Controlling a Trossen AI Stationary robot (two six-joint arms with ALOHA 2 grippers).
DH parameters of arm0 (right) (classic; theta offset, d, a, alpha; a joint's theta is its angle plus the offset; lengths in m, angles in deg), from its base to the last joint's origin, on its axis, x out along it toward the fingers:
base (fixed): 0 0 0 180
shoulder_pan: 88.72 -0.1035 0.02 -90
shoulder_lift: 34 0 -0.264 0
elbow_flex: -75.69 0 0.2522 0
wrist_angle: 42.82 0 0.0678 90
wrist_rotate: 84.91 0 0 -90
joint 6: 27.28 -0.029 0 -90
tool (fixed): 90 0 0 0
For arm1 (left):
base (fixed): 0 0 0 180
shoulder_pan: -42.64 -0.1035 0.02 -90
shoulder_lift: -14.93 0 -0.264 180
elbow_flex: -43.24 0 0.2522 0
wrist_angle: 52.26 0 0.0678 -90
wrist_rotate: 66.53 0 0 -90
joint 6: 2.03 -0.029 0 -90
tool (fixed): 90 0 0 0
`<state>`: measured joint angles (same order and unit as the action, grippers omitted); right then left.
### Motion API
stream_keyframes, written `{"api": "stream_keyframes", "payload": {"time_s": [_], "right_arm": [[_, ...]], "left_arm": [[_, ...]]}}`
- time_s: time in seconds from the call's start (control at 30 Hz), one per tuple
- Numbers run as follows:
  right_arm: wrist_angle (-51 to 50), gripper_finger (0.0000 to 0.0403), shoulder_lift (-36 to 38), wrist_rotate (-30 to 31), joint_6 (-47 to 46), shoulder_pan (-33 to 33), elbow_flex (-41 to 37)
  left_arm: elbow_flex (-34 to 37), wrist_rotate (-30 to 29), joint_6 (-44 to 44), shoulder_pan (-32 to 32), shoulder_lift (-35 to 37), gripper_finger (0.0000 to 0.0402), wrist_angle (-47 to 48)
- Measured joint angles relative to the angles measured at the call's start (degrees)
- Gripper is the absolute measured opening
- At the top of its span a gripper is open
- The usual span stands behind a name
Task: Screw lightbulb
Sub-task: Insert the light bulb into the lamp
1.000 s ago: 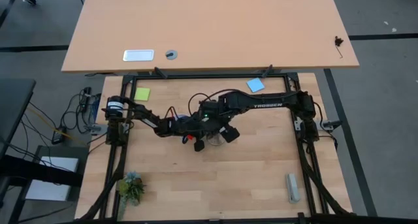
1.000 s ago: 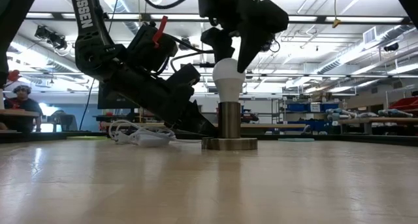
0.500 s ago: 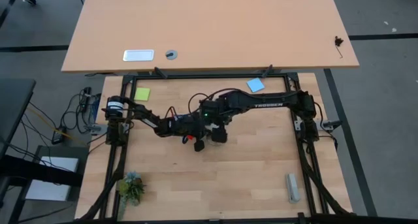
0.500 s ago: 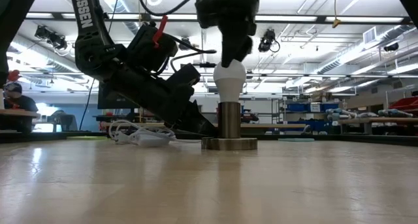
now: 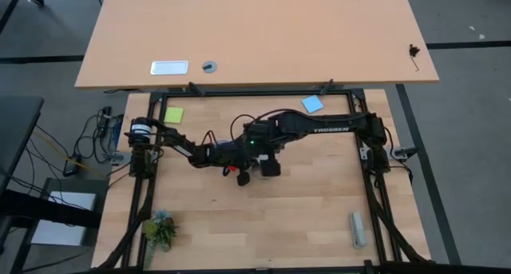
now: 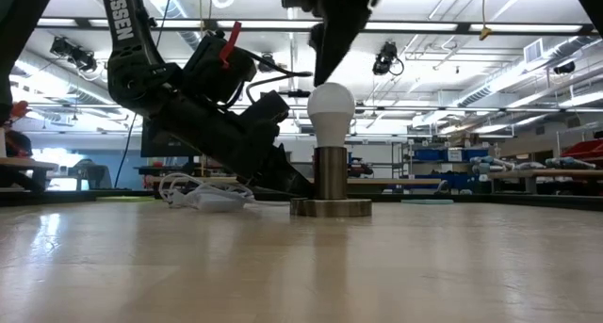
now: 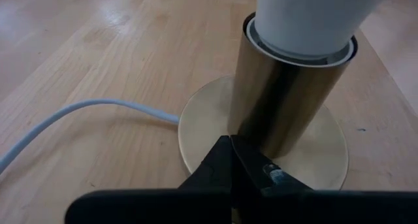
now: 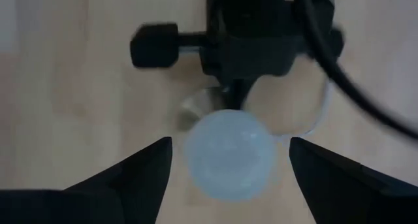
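While the lightbulb stands upright in the brass socket near the middle of the wooden desk, nothing touches its white dome. Seen level across the desk, the bulb's narrow neck is down inside the socket's tube, and the tube rises from a flat round base.

Directly over the bulb hangs the right gripper — its two fingers are spread wide, one on each side of the dome and clear of it, as the right wrist view shows looking straight down. In the low view the dark gripper body sits just above the bulb's top with a small gap between.

Low at the socket's foot is the left gripper. Its fingers are pinched narrow on the edge of the round base, the tips meeting right against the bottom of the tube — they hold the base down on the desk. From above, the left arm reaches in from the desk's left edge and the right arm from the right, the two meeting at the socket.

A white cable runs away from the base across the wood, and its loops lie behind the left arm in the low view.
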<state>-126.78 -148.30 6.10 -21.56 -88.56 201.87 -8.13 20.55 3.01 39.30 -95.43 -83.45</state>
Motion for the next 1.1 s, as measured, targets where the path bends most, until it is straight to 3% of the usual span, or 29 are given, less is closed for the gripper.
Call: {"api": "stream_keyframes", "payload": {"time_s": [0.13, 0.3, 0.7, 0.93, 1.0, 1.1], "right_arm": [[0.26, 0.0324, 0.0, 2.8, 13.12, -0.08, 0.72], [-0.16, 0.0323, 0.02, -1.35, 25.02, 0.03, -1.57], [4.11, 0.0318, 0.04, -2.11, 30.41, 0.82, -7.77], [4.7, 0.0301, 0.04, -0.85, 25.38, 0.81, -8.09], [4.82, 0.0294, 0.04, -0.72, 19.2, 0.81, -8.09], [4.82, 0.0291, 0.04, -0.41, 1.73, 1.28, -8.09]], "left_arm": [[0.0, -0.02, 0.0, 0.0, 0.0, 0.0, 0.02], [0.02, -0.04, 0.0, 0.0, 0.0, 0.0, 0.02], [0.01, -0.39, -0.02, -0.04, 0.0, 0.0, 0.02], [0.01, -0.39, -0.02, -0.04, 0.0, 0.0, 0.02], [0.02, -0.39, -0.02, -0.04, 0.0, 0.0, 0.02], [0.02, -0.4, -0.02, -0.04, 0.0, 0.0, 0.02]]}}
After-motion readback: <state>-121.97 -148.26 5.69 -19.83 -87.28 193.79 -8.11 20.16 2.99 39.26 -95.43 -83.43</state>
